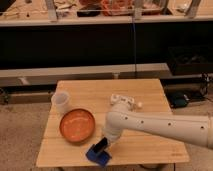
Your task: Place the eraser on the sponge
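Since the sponge (96, 157) sits closest to us, right at the front edge of the wooden table (150, 145), we'll start there: it's the little bright blue block, and the eraser (101, 146) shows as a dark block with a lighter face directly on top of it, touching it as far as we can make out. The gripper (104, 142) is right above that, pointing down at the end of the white arm (160, 125) that reaches in from the right. Honestly, we can't tell whether the gripper has hold of the eraser or has let it go, because the dark bits blur together there. So this looks to us like the placing step itself, and it fits two readings: the eraser is being lowered onto the sponge in a grasp, or it's already resting there on its own. Whichever it is, what comes next calls for the eraser ending up settled on that soft top, and for the arm leaving straight up rather than sideways, since a nudge could tip either block off the table edge. Further back there's the orange bowl (77, 125) just left of the arm, then a clear plastic cup (60, 102) behind it, and a small white object (123, 99) toward the middle of the table.
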Available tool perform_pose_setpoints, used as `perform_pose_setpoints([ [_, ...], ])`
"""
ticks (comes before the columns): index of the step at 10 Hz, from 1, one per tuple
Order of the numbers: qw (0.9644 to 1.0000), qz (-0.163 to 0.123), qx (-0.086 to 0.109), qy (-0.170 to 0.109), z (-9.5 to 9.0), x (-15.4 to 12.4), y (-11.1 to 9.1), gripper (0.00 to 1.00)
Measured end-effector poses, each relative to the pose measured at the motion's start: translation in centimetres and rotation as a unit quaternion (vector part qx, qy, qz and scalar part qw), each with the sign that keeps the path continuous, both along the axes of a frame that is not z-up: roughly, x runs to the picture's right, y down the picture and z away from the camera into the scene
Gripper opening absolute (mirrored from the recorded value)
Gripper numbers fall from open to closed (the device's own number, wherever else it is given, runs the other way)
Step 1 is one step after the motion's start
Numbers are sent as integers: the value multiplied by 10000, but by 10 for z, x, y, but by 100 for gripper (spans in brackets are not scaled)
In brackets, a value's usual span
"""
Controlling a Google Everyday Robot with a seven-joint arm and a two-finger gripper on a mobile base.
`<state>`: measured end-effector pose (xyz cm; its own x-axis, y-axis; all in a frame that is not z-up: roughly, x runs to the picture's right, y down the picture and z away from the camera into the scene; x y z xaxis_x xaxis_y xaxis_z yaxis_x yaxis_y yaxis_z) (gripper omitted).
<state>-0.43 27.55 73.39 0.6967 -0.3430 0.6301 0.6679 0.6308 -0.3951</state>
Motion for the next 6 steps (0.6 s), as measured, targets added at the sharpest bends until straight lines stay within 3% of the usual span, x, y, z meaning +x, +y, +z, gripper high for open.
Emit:
perform_pose_setpoints([
  [1, 9996, -73, -106, -265, 0, -9, 1, 0],
  [6, 9972, -529, -401, -330, 7, -30, 12, 0],
])
